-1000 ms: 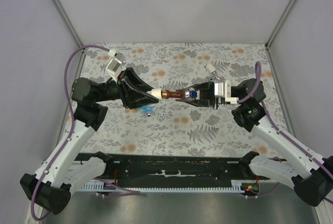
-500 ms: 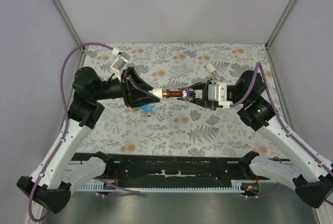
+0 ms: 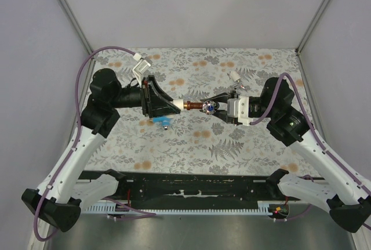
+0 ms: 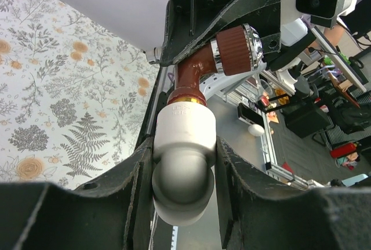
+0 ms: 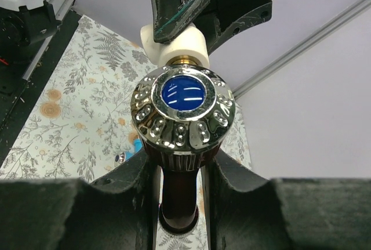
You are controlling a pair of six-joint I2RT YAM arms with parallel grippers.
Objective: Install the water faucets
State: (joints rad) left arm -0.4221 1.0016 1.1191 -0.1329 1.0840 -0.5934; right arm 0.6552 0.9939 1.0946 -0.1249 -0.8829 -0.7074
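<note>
From my seat, the left gripper (image 3: pixel 173 106) is clamped on the white pipe fitting (image 4: pixel 184 140). Its wrist camera shows the copper faucet (image 4: pixel 211 58) stem entering that fitting. The right gripper (image 3: pixel 208 108) grasps the faucet midair between the arms, and its camera shows the blue-capped knob (image 5: pixel 182 109).

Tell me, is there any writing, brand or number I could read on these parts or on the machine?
None can be read for certain.
White pipe fitting: faint raised marks near its rim, too blurred to read.
Copper-toned faucet, knob cap: white strokes on blue, reflections of lights, no letters.
</note>
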